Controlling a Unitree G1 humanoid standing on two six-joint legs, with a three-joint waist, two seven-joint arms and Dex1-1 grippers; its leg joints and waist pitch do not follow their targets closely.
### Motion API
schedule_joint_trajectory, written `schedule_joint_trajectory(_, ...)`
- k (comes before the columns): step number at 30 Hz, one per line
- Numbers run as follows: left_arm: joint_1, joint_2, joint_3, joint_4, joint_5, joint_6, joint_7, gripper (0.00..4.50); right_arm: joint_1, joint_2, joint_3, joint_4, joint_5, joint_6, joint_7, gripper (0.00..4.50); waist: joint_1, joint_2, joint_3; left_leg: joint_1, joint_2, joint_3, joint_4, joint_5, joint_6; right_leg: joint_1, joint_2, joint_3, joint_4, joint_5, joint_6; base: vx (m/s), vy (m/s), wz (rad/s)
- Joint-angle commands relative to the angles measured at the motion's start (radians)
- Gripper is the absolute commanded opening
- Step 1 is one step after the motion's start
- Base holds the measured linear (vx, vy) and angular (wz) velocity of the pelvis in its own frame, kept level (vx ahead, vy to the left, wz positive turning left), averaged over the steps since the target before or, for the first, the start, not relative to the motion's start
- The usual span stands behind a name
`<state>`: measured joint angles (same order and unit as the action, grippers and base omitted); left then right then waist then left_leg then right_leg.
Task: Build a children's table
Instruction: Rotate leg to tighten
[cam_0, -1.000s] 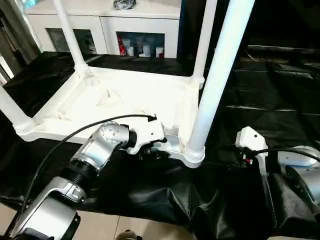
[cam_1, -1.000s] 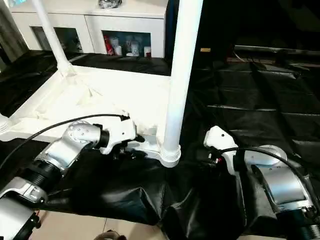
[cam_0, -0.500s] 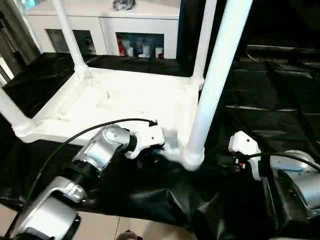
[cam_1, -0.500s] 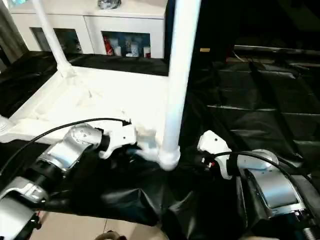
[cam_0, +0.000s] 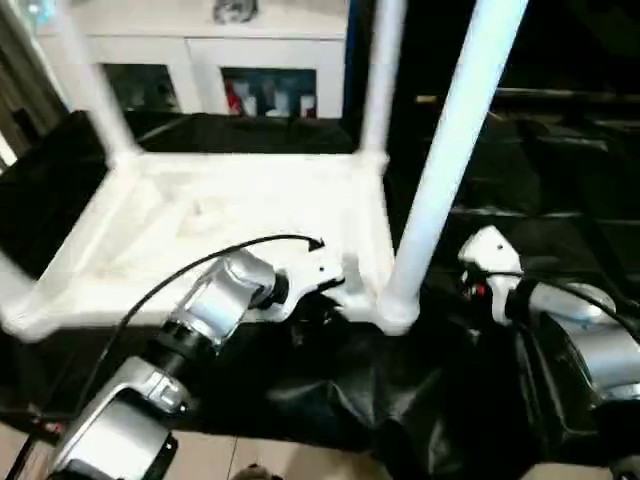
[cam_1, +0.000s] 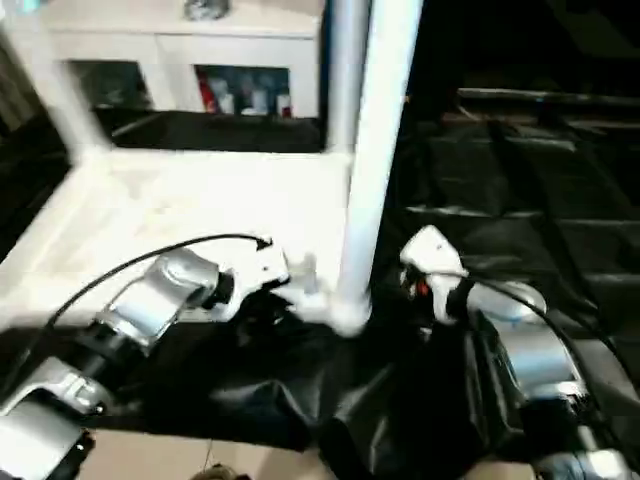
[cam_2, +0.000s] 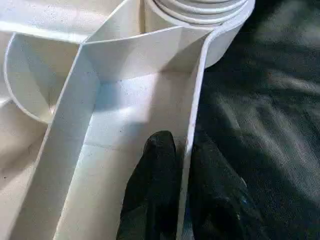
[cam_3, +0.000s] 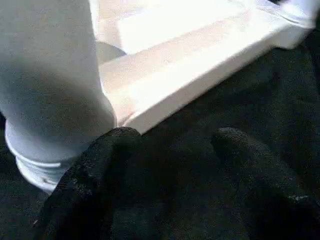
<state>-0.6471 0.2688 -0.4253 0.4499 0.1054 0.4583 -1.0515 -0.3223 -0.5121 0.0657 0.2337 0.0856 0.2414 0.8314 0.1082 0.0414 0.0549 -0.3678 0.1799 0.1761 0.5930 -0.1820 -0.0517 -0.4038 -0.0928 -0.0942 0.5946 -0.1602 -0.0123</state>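
Note:
The white tabletop (cam_0: 250, 205) lies upside down on the black cloth, ribbed underside up. Its white tubular legs stand in the corner sockets, among them the near right leg (cam_0: 450, 150) and the far right leg (cam_0: 380, 70). My left gripper (cam_2: 185, 145) is shut on the tabletop's near rim (cam_2: 192, 100) beside the near right socket, one finger (cam_2: 157, 165) inside the wall and one outside. My right gripper (cam_3: 175, 140) is open just right of the near right leg's base (cam_3: 50, 100), with only black cloth between its fingers (cam_3: 100, 165).
The black-draped work table (cam_0: 560, 180) stretches to the right and behind. A white cabinet (cam_0: 200, 60) with glass doors stands at the back. The work table's front edge drops to a pale floor (cam_0: 260, 455) close below my arms.
The whole view has shifted and tilted. My right gripper has come a little closer to the near right leg's base. My left gripper stays on the rim.

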Motion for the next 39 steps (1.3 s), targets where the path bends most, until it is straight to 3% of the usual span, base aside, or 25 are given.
schedule_joint_trajectory(1, 0.016, 0.005, 0.067, 0.006, 0.005, 0.038, 0.105, 0.15, -0.006, 0.009, 0.022, 0.006, 0.005, -0.015, 0.011, 3.16, 0.007, -0.027, -0.07, 0.0, 0.041, -0.015, -0.063, -0.168, 0.077, 0.058, -0.066, 0.045, -0.078, -0.322, -0.183, 0.0, 0.0, 0.0)
schedule_joint_trajectory(5, 0.055, -0.012, 0.063, -0.053, -0.017, -0.037, 0.107, 0.09, -0.012, 0.034, 0.02, 0.036, -0.017, -0.039, -0.025, 3.16, 0.001, -0.033, -0.069, 0.0, 0.041, -0.015, -0.063, -0.177, 0.08, 0.057, -0.066, 0.045, -0.08, -0.354, -0.17, 0.0, 0.0, 0.0)
schedule_joint_trajectory(12, 0.096, -0.058, 0.066, -0.058, -0.062, -0.283, 0.102, 0.0, -0.01, 0.068, 0.024, 0.054, -0.013, -0.058, -0.059, 3.16, -0.008, -0.035, -0.067, 0.001, 0.041, -0.014, -0.065, -0.196, 0.08, 0.053, -0.066, 0.045, -0.085, -0.391, -0.148, 0.0, 0.0, 0.0)
schedule_joint_trajectory(13, 0.095, -0.066, 0.072, -0.051, -0.07, -0.304, 0.104, 0.55, -0.008, 0.071, 0.025, 0.055, -0.013, -0.061, -0.06, 3.16, -0.007, -0.035, -0.068, 0.002, 0.041, -0.014, -0.065, -0.195, 0.079, 0.052, -0.064, 0.046, -0.085, -0.389, -0.145, 0.0, 0.0, 0.0)
schedule_joint_trajectory(18, 0.074, -0.078, 0.097, -0.014, -0.076, -0.321, 0.122, 0.86, 0.001, 0.076, 0.026, 0.051, -0.015, -0.069, -0.057, 3.16, -0.001, -0.034, -0.07, -0.001, 0.044, -0.014, -0.065, -0.189, 0.079, 0.053, -0.067, 0.047, -0.079, -0.333, -0.17, 0.0, 0.0, 0.0)
schedule_joint_trajectory(20, 0.064, -0.074, 0.101, 0.007, -0.069, -0.339, 0.133, 1.04, 0.005, 0.075, 0.028, 0.049, -0.016, -0.072, -0.053, 3.16, -0.007, -0.036, -0.069, -0.002, 0.044, -0.016, -0.068, -0.203, 0.074, 0.056, -0.064, 0.046, -0.077, -0.311, -0.173, 0.0, 0.0, 0.0)
schedule_joint_trajectory(21, 0.063, -0.073, 0.1, 0.01, -0.068, -0.339, 0.131, 1.04, 0.006, 0.075, 0.029, 0.049, -0.016, -0.072, -0.052, 3.16, -0.01, -0.039, -0.068, -0.001, 0.042, -0.015, -0.067, -0.21, 0.074, 0.056, -0.066, 0.047, -0.079, -0.323, -0.169, 0.0, 0.0, 0.0)
schedule_joint_trajectory(24, 0.042, -0.061, 0.093, 0.062, -0.048, -0.366, 0.101, 1.04, 0.015, 0.072, 0.035, 0.043, -0.019, -0.078, -0.043, 3.16, -0.01, -0.033, -0.067, 0.003, 0.042, -0.014, -0.067, -0.22, 0.069, 0.054, -0.064, 0.047, -0.083, -0.346, -0.163, 0.0, 0.0, 0.0)
schedule_joint_trajectory(28, 0.029, -0.038, 0.083, 0.084, -0.054, -0.382, 0.061, 1.04, 0.023, 0.071, 0.038, 0.037, -0.02, -0.08, -0.037, 3.16, -0.01, -0.033, -0.068, 0.003, 0.044, -0.017, -0.069, -0.219, 0.066, 0.056, -0.064, 0.048, -0.08, -0.321, -0.169, 0.0, 0.0, 0.0)
schedule_joint_trajectory(34, 0.038, 0.006, 0.081, 0.058, -0.059, -0.397, 0.02, 1.72, 0.032, 0.065, 0.042, 0.033, -0.018, -0.084, -0.031, 3.16, -0.009, -0.033, -0.068, 0.004, 0.047, -0.016, -0.07, -0.22, 0.062, 0.057, -0.067, 0.049, -0.074, -0.293, -0.196, 0.0, 0.0, 0.0)
schedule_joint_trajectory(39, 0.047, 0.026, 0.085, 0.084, -0.055, -0.421, 0.003, 1.79, 0.032, 0.062, 0.045, 0.034, -0.018, -0.082, -0.022, 3.16, -0.008, -0.033, -0.068, 0.005, 0.047, -0.016, -0.07, -0.221, 0.059, 0.056, -0.067, 0.05, -0.074, -0.302, -0.193, 0.0, 0.0, 0.0)
